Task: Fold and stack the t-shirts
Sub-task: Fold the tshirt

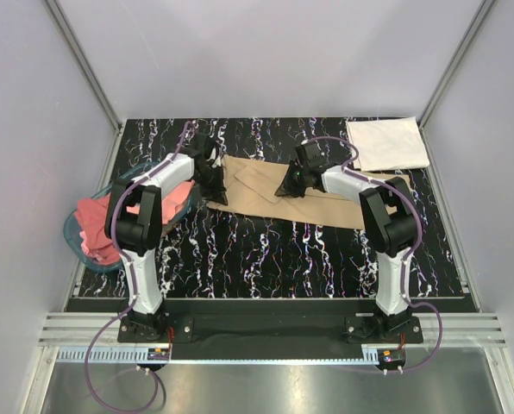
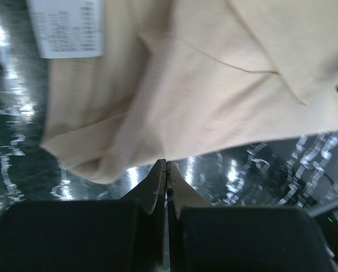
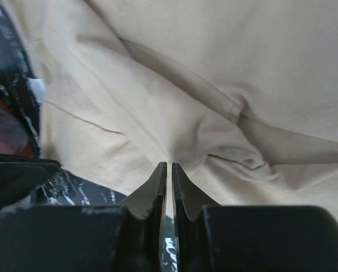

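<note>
A tan t-shirt (image 1: 326,197) lies spread across the middle of the table. My left gripper (image 1: 210,179) is at its left edge. In the left wrist view the jaws (image 2: 166,165) are shut, with their tips at the hem of the tan cloth (image 2: 214,96). A white neck label (image 2: 67,27) shows at the top left. My right gripper (image 1: 292,184) is over the shirt's middle, shut and pinching a puckered fold of tan cloth (image 3: 169,165). A folded white t-shirt (image 1: 387,143) lies at the back right. Pink t-shirts (image 1: 95,226) fill the basket.
A translucent blue basket (image 1: 187,195) stands at the left edge of the table, close to the left arm. The black marbled tabletop (image 1: 266,259) shows in front of the tan shirt. Grey walls close in on three sides.
</note>
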You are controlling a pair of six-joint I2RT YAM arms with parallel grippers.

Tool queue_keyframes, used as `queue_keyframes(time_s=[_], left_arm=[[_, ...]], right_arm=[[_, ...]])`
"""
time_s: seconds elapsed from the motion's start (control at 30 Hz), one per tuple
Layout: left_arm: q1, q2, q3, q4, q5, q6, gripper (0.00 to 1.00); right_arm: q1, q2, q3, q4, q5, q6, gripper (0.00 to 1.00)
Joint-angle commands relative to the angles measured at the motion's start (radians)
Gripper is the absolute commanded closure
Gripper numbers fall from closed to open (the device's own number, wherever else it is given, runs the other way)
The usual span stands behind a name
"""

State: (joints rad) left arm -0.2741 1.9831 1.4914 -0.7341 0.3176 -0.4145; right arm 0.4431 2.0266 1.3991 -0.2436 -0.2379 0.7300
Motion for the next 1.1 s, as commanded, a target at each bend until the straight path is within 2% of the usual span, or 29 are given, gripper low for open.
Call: queue_keyframes(time_s=[0.0,0.37,0.53,0.67,0.8,1.07], left_arm=[[0.004,0.031,0.013,-0.024,-0.187,0.011,1.0],[0.006,0.083,0.026,-0.054,-0.308,-0.017,1.0],[0.004,0.071,0.085,-0.082,-0.278,-0.004,0.97],[0.006,0.056,0.209,-0.128,-0.232,-0.007,0.95],[0.001,0.062,0.273,-0.126,-0.184,-0.035,0.94],[-0.065,0.209,0.326,-0.107,-0.176,-0.06,0.94]], right_arm=[[0.006,0.03,-0.023,0.03,0.017,-0.009,0.87],[0.006,0.072,-0.046,0.03,0.054,-0.024,0.87],[0.006,0.049,-0.049,0.03,0.054,-0.024,0.88],[0.006,0.005,-0.035,0.027,0.019,-0.018,0.87],[0.005,-0.083,-0.029,0.023,-0.02,-0.014,0.82],[-0.044,-0.19,-0.055,-0.013,-0.021,-0.023,0.81]])
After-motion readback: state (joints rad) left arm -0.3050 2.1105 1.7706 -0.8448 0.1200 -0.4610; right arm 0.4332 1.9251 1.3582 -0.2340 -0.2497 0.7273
